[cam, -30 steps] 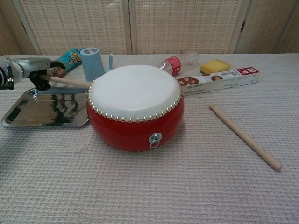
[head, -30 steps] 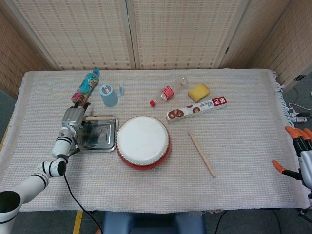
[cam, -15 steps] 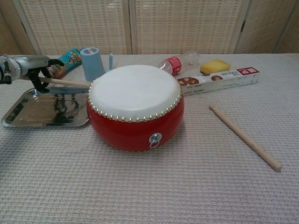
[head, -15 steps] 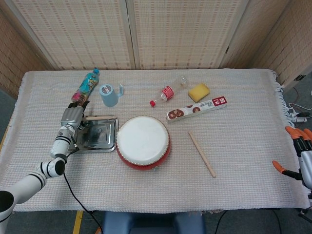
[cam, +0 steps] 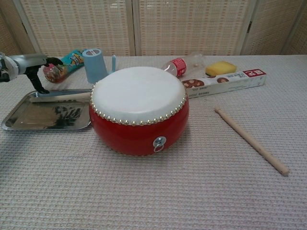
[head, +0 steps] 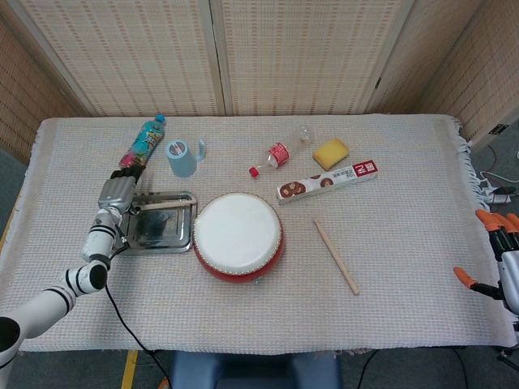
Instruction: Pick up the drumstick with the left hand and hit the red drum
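- My left robot hand [cam: 29,64] hovers over the tray's [head: 185,240] back edge, fingers apart & holding nothing.
- Drumstick [cam: 60,97] lies flat on the tray, tip touching/just beside the red drum [cam: 139,108].
- Risk: stick rolls or slides on the shiny metal now that I've let go of it.
- Risk: fingers catch the tray rim, shove tray into drum.
- Right robot hand [head: 504,253] at desk [head: 405,316] edge, idle; looks open.

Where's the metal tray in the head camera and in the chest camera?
Head view: tray left of centre, just left of the red drum.
Chest view: tray at the left edge, partly behind the drum.
Shared landmark: the drum, touching or nearly touching the tray's right side.
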Tool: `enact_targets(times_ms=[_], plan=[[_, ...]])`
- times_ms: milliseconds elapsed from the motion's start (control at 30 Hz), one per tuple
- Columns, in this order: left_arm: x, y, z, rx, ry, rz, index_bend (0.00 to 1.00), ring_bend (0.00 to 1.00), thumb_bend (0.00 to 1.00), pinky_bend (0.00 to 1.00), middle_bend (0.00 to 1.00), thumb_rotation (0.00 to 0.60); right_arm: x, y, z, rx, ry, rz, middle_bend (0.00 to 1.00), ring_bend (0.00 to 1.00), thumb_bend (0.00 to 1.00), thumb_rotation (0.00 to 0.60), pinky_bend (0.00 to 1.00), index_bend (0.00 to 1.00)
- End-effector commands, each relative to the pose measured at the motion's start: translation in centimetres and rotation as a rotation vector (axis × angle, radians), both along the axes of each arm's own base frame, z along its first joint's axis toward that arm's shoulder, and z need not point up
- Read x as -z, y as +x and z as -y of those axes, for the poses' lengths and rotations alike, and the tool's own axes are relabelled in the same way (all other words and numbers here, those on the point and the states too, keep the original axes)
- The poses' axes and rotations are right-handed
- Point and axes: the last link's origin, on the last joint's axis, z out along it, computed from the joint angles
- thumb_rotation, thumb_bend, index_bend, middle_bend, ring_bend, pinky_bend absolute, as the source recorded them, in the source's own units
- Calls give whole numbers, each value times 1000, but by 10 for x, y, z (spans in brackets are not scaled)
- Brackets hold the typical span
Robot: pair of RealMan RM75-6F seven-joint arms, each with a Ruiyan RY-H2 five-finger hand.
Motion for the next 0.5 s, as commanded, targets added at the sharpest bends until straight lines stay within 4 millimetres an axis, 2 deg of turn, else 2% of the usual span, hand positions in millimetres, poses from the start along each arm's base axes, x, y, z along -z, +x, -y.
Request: enact_targets(times_ms=[33,233,500], plan=[[-17,0,3,0,69,83,0,0,238,24,0,600,-1,-1,-1,1,-3,0,96,0,182,600,0,0],[-49,-2,25,44,150,166,7,0,242,35,0,600,-3,-2,-2,3,-1,16,96,0,182,600,0,0],[-89,-22,85,72,261,151,130,10,312,81,64,600,-6,-13,-1,33,40,50,96,0,182,600,0,0]])
